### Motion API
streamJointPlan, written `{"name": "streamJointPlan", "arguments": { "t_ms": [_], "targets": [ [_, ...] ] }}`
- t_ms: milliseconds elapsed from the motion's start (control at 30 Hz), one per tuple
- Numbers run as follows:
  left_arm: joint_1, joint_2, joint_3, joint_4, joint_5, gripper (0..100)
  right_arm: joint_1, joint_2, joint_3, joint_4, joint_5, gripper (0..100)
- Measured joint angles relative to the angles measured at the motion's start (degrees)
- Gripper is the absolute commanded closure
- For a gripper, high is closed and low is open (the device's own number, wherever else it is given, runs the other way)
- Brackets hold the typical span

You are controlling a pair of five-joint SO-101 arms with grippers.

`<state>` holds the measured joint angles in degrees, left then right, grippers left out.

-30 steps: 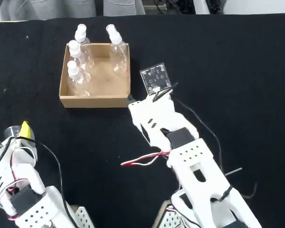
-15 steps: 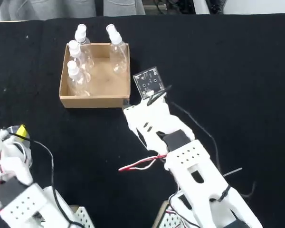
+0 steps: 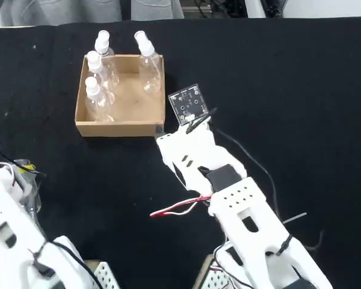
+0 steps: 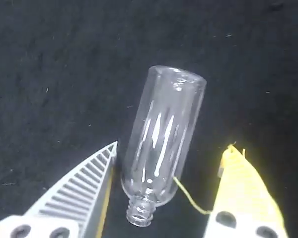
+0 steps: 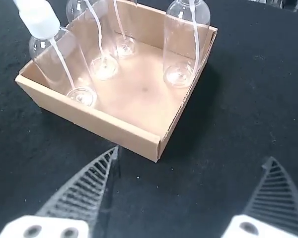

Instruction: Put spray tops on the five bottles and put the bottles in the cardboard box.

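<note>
Left pincer (image 4: 172,145) agape, clear bottle (image 4: 165,121), bare neck

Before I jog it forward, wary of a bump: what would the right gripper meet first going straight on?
Probably the cardboard box: its near corner lies just ahead of the open right gripper. Depth is unclear; the table might come first.

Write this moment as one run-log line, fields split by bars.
cardboard box: four topped bottles inside | fifth bottle: no top, between open left gripper | right gripper: open, empty, near box

A black tablecloth (image 3: 313,78) lies flat beneath everything in view.
</note>
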<state>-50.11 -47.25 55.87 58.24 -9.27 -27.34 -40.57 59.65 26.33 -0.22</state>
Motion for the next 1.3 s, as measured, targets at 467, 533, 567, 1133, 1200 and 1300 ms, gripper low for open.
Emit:
{"name": "streamJointPlan", "arguments": {
  "t_ms": [467, 533, 567, 1133, 1200, 1300],
  "targets": [
    [-1.5, 23.6, -10.1, 0.0, -6.2, 70, 0.0, 0.0, 0.0, 0.0, 0.0, 62.7],
    [-1.5, 26.4, -11.5, 0.0, -6.2, 70, 0.0, 0.0, 0.0, 0.0, 0.0, 62.7],
    [-1.5, 27.7, -12.3, 0.0, -6.2, 70, 0.0, 0.0, 0.0, 0.0, 0.0, 62.7],
    [0.2, 42.0, -19.4, -0.1, -9.9, 86, 0.0, 0.0, 0.0, 0.0, 0.0, 62.7],
    [1.2, 42.4, -19.4, -0.1, -11.2, 87, 0.0, 0.0, 0.0, 0.0, 0.0, 62.7],
    [2.1, 42.4, -19.4, -0.1, -11.9, 87, 0.0, 0.0, 0.0, 0.0, 0.0, 62.7]
  ]
}}
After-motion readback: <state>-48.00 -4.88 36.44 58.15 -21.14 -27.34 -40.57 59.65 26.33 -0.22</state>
